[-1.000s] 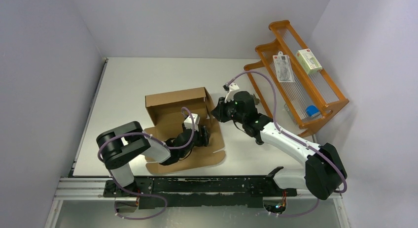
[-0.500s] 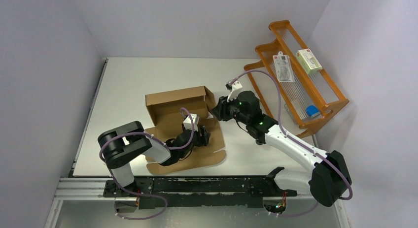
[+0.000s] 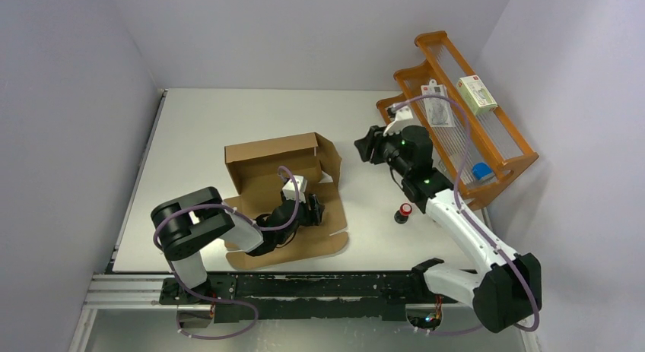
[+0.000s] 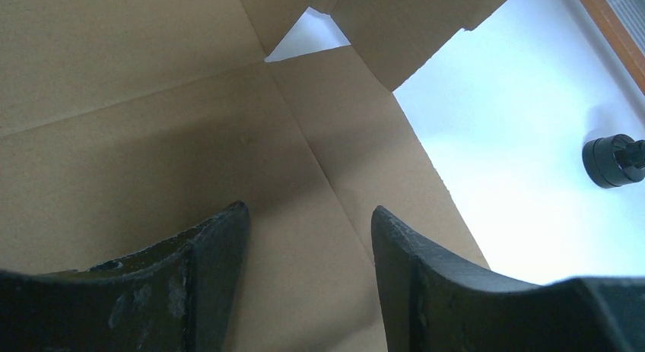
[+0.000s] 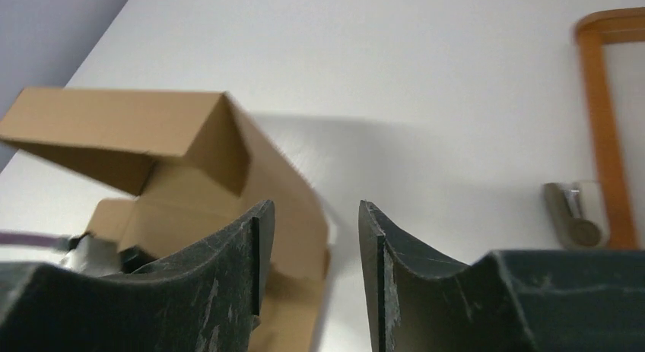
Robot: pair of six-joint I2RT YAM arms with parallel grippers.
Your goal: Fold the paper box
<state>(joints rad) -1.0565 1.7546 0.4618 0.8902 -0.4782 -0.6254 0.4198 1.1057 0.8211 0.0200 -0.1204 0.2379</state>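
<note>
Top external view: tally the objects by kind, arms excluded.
cardboard: 1, the paper box
furniture: 1, the wooden rack
items on the rack: 3, white-and-green carton, clear packet, blue item
loose on the table: 1, small black-and-red object
Total: 6

A white table (image 3: pixel 228 116) fills the middle of the top view, closed in by plain pale grey-violet walls (image 3: pixel 304 33) at 9, 12 and 3 o'clock, under soft even light with only weak shadows. At 2 o'clock an orange-brown wooden rack (image 3: pixel 430 39) stands by the wall, and at 6 o'clock a metal rail (image 3: pixel 122 287) runs along the table's near edge
</note>
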